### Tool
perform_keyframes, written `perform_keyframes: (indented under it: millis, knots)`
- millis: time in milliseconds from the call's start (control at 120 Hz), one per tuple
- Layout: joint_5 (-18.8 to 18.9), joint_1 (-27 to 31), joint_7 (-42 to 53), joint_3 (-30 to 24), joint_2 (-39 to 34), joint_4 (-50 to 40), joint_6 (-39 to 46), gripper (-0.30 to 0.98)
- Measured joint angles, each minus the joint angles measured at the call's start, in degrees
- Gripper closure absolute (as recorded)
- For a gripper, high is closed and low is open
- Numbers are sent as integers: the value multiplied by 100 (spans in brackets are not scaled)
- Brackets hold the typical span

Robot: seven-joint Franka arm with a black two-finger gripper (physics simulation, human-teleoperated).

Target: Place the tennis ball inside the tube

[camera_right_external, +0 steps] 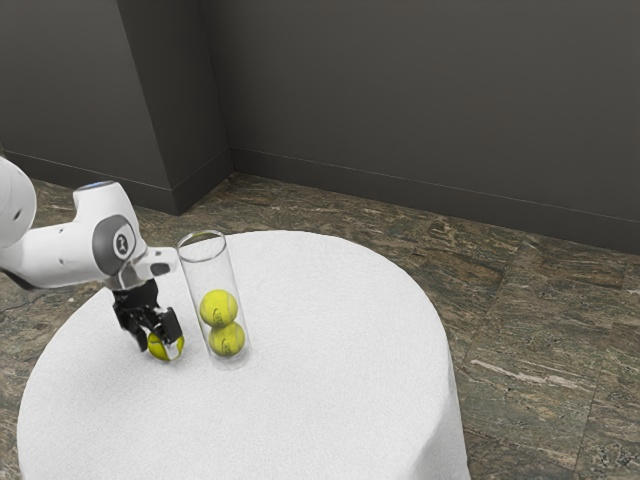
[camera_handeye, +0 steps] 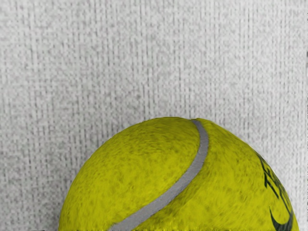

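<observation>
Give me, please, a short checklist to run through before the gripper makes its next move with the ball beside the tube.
1. Gripper down at the ball: ok, it is right at it.
2. Ball held securely: cannot tell; the grip is not clear from these views.
3. Tube standing upright on the white-covered table: ok.
4. Tube's mouth uncovered: ok, no lid on it.
5. Room inside for another ball: ok, there is empty space above the two stacked balls.
6. Ball raised above the tube's rim: not ok, it is down low beside the tube.
</observation>
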Motion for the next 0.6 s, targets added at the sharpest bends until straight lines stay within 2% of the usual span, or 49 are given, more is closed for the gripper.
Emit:
perform_keyframes:
  millis: [250, 600]
  knots:
    - [6, 0, 96, 0, -27, 92, 0, 23]
    - [14, 0, 186, 0, -17, 159, -1, 24]
